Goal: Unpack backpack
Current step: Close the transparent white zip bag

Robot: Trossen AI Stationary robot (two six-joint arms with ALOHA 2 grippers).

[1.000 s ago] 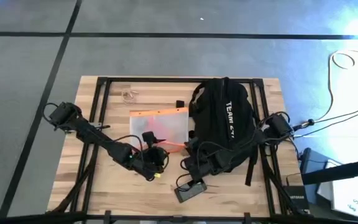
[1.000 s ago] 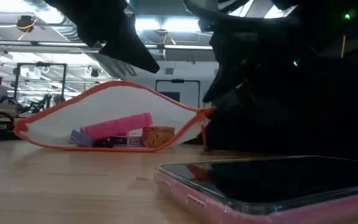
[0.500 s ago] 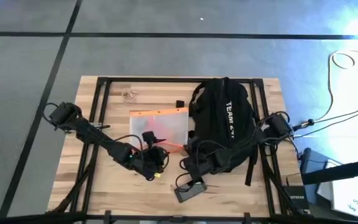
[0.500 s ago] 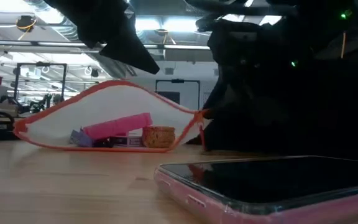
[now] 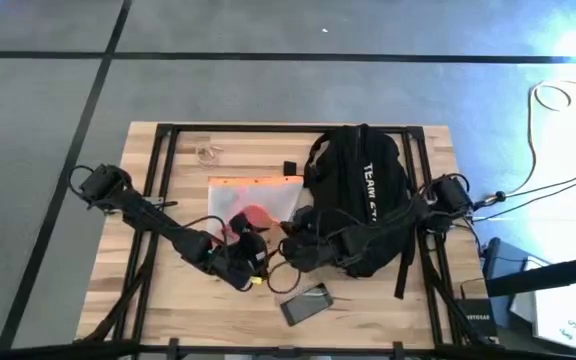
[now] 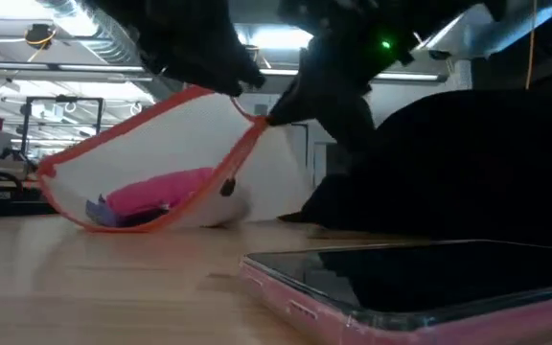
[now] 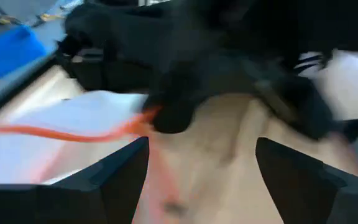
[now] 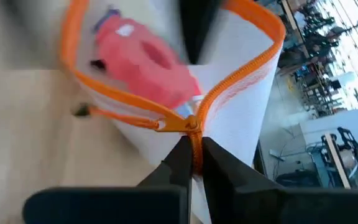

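Large rounded black fabric backpack (image 5: pixel 363 195) with white "TEAM" lettering lies on the right half of the pale wooden slat table (image 5: pixel 168 310), straps trailing toward the right arm's base.

White mesh pouch with orange zipper trim (image 5: pixel 260 205) sits just left of the backpack, touching it. In the low view the pouch (image 6: pixel 151 158) has its right corner lifted off the table; a pink object (image 6: pixel 151 192) shows inside.

Right gripper (image 5: pixel 290 232) is at the pouch's near right corner, just beside the backpack's lower edge. In the right wrist view its 2 fingers are clenched on the end of the orange zipper trim (image 8: pixel 190 124).

Left gripper (image 5: pixel 251 250) is near the pouch's front edge, close to the right gripper. Left wrist view shows its 2 fingers (image 7: pixel 114 180) spread wide apart with nothing between them.

Dark phone in a pink case (image 5: pixel 305 304) lies flat near the table's front edge, apart from the pouch. A small black item (image 5: pixel 290 167) and a small pale looped item (image 5: pixel 207 154) lie toward the far edge.
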